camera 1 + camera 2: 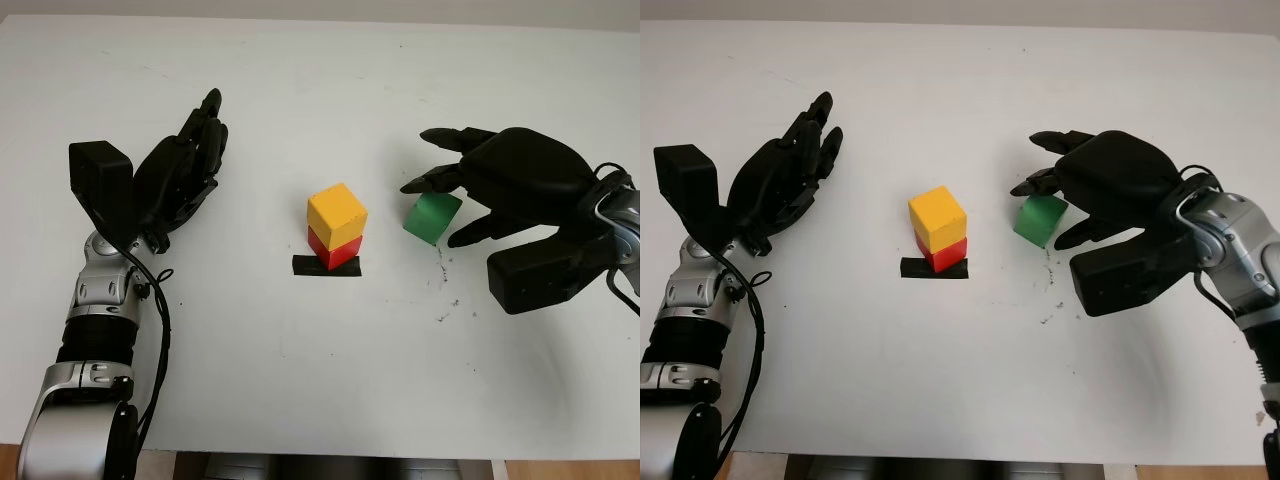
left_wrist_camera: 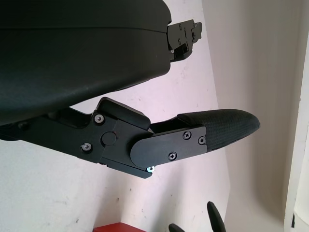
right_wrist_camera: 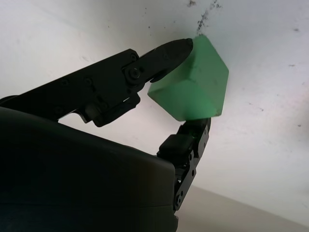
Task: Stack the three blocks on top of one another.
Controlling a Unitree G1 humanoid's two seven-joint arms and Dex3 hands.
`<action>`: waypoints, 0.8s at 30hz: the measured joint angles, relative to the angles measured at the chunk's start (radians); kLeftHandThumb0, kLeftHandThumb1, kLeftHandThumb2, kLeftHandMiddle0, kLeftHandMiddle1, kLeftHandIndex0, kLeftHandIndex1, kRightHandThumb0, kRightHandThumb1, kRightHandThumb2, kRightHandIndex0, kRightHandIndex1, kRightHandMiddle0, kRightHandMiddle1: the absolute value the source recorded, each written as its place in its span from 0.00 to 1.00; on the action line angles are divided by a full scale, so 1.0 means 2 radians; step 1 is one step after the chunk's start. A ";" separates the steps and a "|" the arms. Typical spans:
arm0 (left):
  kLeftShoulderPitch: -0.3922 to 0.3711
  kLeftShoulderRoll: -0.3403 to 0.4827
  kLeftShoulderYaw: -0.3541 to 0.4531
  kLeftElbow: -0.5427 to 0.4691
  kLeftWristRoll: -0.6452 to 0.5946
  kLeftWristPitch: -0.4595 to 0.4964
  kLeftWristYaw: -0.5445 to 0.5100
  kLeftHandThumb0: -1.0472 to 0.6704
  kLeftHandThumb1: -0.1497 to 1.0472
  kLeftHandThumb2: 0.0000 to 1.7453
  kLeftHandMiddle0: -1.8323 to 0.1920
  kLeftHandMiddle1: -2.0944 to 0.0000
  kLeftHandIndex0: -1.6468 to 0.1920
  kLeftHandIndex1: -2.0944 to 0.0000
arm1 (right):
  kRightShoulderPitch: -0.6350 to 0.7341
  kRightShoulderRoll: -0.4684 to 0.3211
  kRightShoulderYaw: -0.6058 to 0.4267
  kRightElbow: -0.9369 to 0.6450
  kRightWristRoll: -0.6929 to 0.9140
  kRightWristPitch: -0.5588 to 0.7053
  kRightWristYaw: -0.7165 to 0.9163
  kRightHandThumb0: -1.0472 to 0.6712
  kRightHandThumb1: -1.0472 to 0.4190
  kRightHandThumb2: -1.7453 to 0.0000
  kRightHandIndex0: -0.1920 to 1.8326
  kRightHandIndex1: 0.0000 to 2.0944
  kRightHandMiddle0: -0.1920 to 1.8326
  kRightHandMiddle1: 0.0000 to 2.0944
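Reaching to grasp the last block for the stack.
The right hand [image 1: 470, 195] has the small green cube block [image 1: 432, 217] between its open fingers [image 3: 169, 50], at 3 o'clock from the yellow cube block [image 1: 336, 212] on the red cube block [image 1: 330, 252] mid-desk [image 1: 300, 380]. Next it must go on yellow, set square. The left hand [image 1: 185, 165] is open at 9 o'clock.

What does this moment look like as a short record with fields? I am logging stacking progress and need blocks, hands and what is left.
stack: yellow block on red block, over a black tape mark
loose block: green block, tilted, beside the stack on the right hand's side
right hand: open around green block, fingers not yet pinching it
left hand: open, over the table, away from the stack
left to do: green block onto yellow block
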 measured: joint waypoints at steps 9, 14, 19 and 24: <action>0.000 0.000 -0.001 0.000 0.002 0.001 0.001 0.11 1.00 0.36 1.00 1.00 1.00 1.00 | -0.012 -0.003 0.002 0.022 -0.025 -0.017 -0.026 0.38 0.10 0.97 0.28 0.03 0.42 0.51; 0.000 0.000 -0.003 0.000 0.004 0.001 0.001 0.12 1.00 0.37 1.00 1.00 1.00 1.00 | -0.013 -0.004 0.002 0.020 -0.033 -0.005 -0.020 0.38 0.12 0.97 0.30 0.04 0.41 0.52; 0.000 0.000 -0.008 0.000 0.004 0.001 -0.005 0.13 1.00 0.37 1.00 1.00 1.00 1.00 | -0.011 -0.009 0.001 0.013 -0.036 0.006 -0.015 0.39 0.12 0.97 0.30 0.03 0.41 0.51; 0.000 0.000 -0.009 0.000 0.005 0.001 -0.005 0.13 1.00 0.37 1.00 1.00 1.00 1.00 | -0.001 -0.006 -0.008 -0.004 -0.009 0.042 0.007 0.41 0.12 0.97 0.30 0.03 0.39 0.50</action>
